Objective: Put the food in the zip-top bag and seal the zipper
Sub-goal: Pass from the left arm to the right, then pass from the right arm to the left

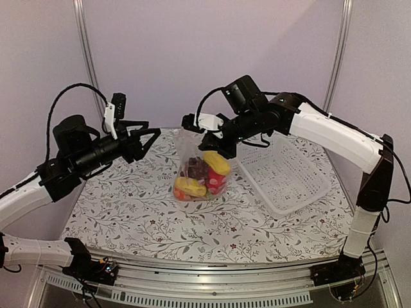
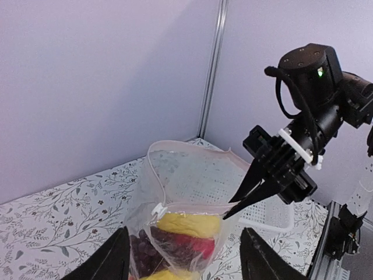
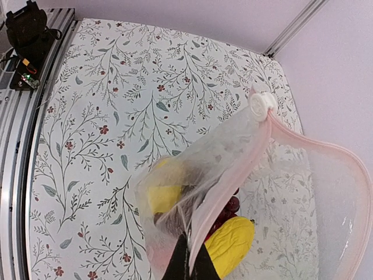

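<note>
Left gripper: my left gripper [image 1: 151, 131] stands partly open, its fingers [image 2: 113, 259] apart with nothing between them. It hangs to the left of the bag's top, near it but not touching.
Right gripper: my right gripper [image 2: 233, 207] is pressed tight together, pinching the zipper strip at the right end of the bag's top edge and holding that end up.
Zip-top bag: the zip-top bag [image 1: 191, 149] stands upright between my two grippers, just left of the basket. Its bottom seems to rest on the cloth, though I cannot tell for sure.
Zipper: the zipper [image 3: 234, 174] is a pale pinkish strip. One side of it runs from my right fingertips up to the slider. Between the slider and my right gripper its two sides part in a wide loop, so the mouth gapes there.
Slider: the white slider [image 3: 262, 107] sits partway along the strip, toward my left gripper.
Food: the food lies low in the bag. I see one yellow piece [image 1: 217, 162] on top, dark grapes [image 1: 196, 168] beside it, a red piece [image 1: 217, 181] under it, a second yellow piece [image 1: 190, 187] and an orange piece [image 1: 178, 194] at the bottom.
Basket: the white lattice basket [image 1: 289, 172] lies on the table right of the bag, below my right arm.
Table: the table [image 1: 115, 215] wears a cloth printed with leafy sprigs.
</note>
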You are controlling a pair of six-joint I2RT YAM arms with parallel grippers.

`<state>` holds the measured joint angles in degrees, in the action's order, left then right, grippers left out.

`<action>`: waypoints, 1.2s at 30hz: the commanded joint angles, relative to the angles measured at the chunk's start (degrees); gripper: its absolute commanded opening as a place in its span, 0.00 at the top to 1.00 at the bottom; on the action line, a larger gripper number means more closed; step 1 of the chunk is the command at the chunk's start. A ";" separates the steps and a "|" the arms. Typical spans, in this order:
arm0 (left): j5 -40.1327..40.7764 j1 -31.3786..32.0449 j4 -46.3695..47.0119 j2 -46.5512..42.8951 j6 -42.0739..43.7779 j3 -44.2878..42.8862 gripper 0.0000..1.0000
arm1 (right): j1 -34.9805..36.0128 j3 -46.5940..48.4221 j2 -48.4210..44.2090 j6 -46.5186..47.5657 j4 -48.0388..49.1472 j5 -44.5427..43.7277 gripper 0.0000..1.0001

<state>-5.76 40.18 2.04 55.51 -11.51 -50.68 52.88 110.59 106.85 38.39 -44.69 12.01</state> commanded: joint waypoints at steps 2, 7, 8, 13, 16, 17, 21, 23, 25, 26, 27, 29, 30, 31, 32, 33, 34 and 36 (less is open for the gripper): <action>-4.54 -1.06 19.35 -1.03 4.81 12.82 0.37 | -0.06 -1.91 -4.89 -1.20 3.64 3.76 1.00; -6.72 -1.79 25.33 2.56 4.90 16.64 0.42 | -0.06 -3.04 -6.16 -1.17 3.72 3.98 1.00; -6.80 -2.08 26.71 3.53 4.62 17.14 0.43 | -0.06 -3.13 -6.20 -1.07 3.73 3.82 1.00; -8.83 -4.57 33.42 8.23 2.99 18.06 0.43 | -0.05 -3.48 -5.80 -0.45 3.39 2.86 1.00; -12.73 -6.39 36.70 11.47 1.99 17.34 0.44 | -0.06 -3.71 -5.06 -0.18 3.46 1.38 1.00; -13.77 -6.96 37.49 12.55 1.83 16.89 0.45 | -0.06 -3.71 -4.74 -0.20 3.47 0.75 1.00; -18.68 -9.26 41.46 17.04 0.67 15.49 0.49 | -0.68 -3.16 -3.52 -0.15 3.80 -0.55 1.00; -20.90 -9.91 43.82 18.82 0.01 14.86 0.51 | -1.29 -2.57 -3.03 -0.39 3.82 -0.63 1.00; -22.25 -10.26 45.63 20.67 0.14 14.16 0.53 | -1.55 -2.12 -2.56 -0.42 3.77 -1.07 1.00; -23.06 -10.46 46.49 21.74 0.19 13.79 0.54 | -1.67 -1.93 -2.38 -0.42 3.79 -1.44 1.00; -24.13 -10.63 47.48 22.80 0.06 13.31 0.55 | -1.77 -1.81 -2.22 -0.38 3.81 -1.94 1.00; -26.78 -11.02 49.14 25.15 -0.58 12.01 0.56 | -1.94 -1.61 -1.76 -0.35 3.81 -2.77 1.00; -28.17 -11.11 49.79 26.31 -1.07 11.26 0.56 | -1.99 -1.65 -1.53 -0.27 3.79 -3.04 1.00; -29.47 -11.15 50.34 27.51 -1.43 10.37 0.56 | -2.07 -1.76 -1.35 -0.13 3.81 -3.35 1.00; -30.57 -11.18 50.79 28.57 -1.83 9.69 0.57 | -2.22 -1.87 -1.26 -0.08 3.81 -3.69 1.00; -31.27 -11.19 51.02 29.62 -2.21 8.89 0.58 | -2.37 -1.87 -1.08 -0.21 3.77 -3.93 1.00; -31.85 -11.27 51.23 30.79 -2.60 7.93 0.60 | -2.63 -1.86 -0.91 -0.41 3.81 -3.98 1.00; -32.87 -11.43 51.94 32.19 -3.33 6.93 0.63 | -2.96 -1.89 -0.71 -0.66 3.86 -4.23 1.00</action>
<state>-33.89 29.71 50.39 84.99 -13.06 -41.06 50.96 107.35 104.77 38.35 -41.91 9.52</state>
